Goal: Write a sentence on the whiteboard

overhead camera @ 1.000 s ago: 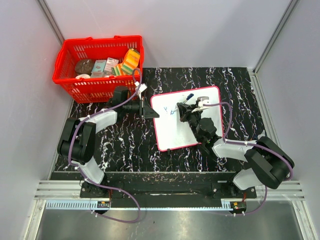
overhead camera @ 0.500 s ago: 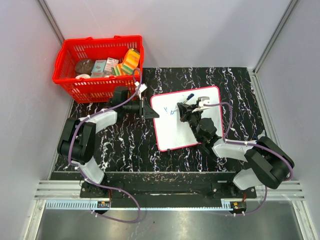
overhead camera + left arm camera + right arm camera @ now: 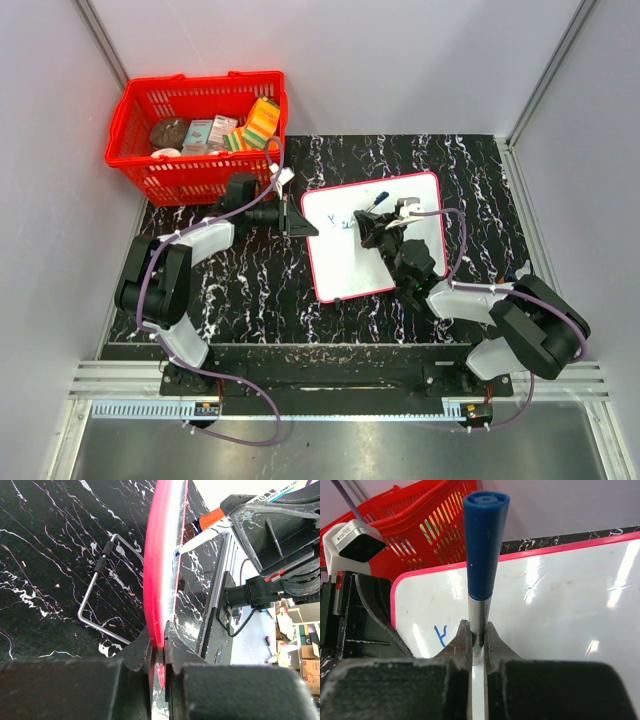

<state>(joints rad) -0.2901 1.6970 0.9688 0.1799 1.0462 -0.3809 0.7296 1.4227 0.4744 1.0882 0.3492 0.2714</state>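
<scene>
Top view: the whiteboard (image 3: 340, 268) is propped up at a slant on the black marbled table (image 3: 250, 295), just off centre toward 3 o'clock, with its red frame rotated slightly so the far right corner is pointing to 1 o'clock.

The left gripper (image 3: 298, 219) is sitting at the board's 9 o'clock edge, near the far left corner. In the left wrist view its 2 fingers (image 3: 141, 652) are pinching the red frame of the whiteboard (image 3: 155, 570) edge-on, closed on it. A bent wire stand (image 3: 95, 587) with a black sleeve is propping the board up from behind at 9 o'clock of that edge.

The right gripper (image 3: 372, 228) is hanging over the board's far half. In the right wrist view the right gripper (image 3: 477, 641) is closing tight on the silver barrel of 1 marker (image 3: 485, 545), whose blue cap end is pointing up toward the camera. From above, the marker (image 3: 381, 199) is leaning toward 1 o'clock. The tip is showing at the board's surface in the left wrist view.

The sentence (image 3: 345, 223) is showing as small blue marks at 9 o'clock of the right gripper; a few blue strokes are visible on the white surface (image 3: 560, 590), and the wording is too small to read.

1 red basket (image 3: 200, 80) holding packaged goods is standing at 11 o'clock, close to the board's far left corner.
</scene>
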